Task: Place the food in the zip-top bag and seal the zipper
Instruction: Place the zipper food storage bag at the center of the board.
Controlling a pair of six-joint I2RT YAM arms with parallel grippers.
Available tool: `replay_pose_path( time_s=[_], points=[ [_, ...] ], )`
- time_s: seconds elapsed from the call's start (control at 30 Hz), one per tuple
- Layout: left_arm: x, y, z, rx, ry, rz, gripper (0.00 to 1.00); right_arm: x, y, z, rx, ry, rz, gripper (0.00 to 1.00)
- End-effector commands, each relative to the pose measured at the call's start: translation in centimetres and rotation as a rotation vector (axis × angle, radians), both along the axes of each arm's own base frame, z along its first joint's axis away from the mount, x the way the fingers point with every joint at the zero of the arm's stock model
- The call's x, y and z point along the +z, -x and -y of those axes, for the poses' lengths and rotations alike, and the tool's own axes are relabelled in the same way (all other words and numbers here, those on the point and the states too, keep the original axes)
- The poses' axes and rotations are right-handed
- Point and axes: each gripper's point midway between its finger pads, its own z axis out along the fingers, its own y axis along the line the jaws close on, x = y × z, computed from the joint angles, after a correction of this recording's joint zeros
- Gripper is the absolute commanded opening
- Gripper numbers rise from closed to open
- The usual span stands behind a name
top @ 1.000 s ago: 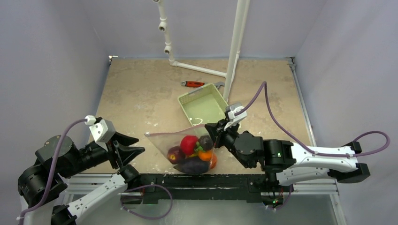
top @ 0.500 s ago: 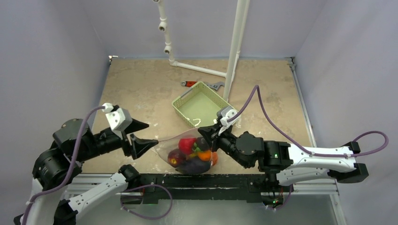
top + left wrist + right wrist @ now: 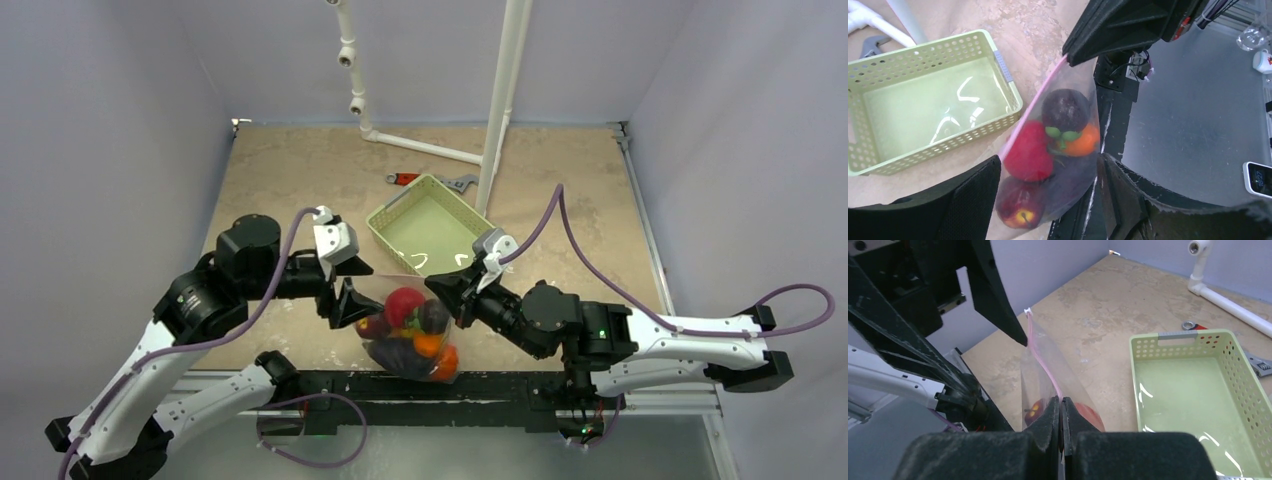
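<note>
Clear crinkly film, thin and limp, with no stiffness to count on: zip-top bag (image 3: 412, 338) hung from the right tool (image 3: 1062, 412) over the near edge of the bench (image 3: 290, 190), near the light green basket (image 3: 933, 50). Weighted low by the food (image 3: 1029, 150), red, dark purple and orange pieces, all inside. Likely to swing, sag and slide out of a hold on the smooth wall. Better taken by the zipper (image 3: 1033, 107), the pale pink strip across the mouth, firmer than the film, out at its free end. Clenched on that strip near one end, the right tool. Released and spread wide, the left tool (image 3: 1048, 162), jaws at the bag's upper part, one tip close by the strip's far end in the right wrist view. Hard to judge any contact between it and the film. No telling how much of the strip's run pressed shut, if any. Bottom of the bag cut off in the left wrist view; resting or hanging free, unclear. Lower pieces masked by those on top.
</note>
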Motion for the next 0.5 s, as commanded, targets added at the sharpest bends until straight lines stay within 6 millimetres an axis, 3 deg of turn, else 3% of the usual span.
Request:
replay_pose_path(
  time_s=[0.0,0.23,0.47],
  points=[
    [0.4,-0.6,1.8,-0.083,0.04,0.057,0.69,2.2,0.4,-0.1,0.03,-0.082,0.015,0.0],
    [-0.9,-2.1,2.9,-0.088,0.011,0.067,0.69,2.6,0.9,-0.4,0.069,-0.1,0.026,0.0],
    [-1.8,-2.1,3.5,-0.118,0.009,0.055,0.69,2.6,1.1,-0.5,0.082,-0.105,0.031,0.0]
  ],
)
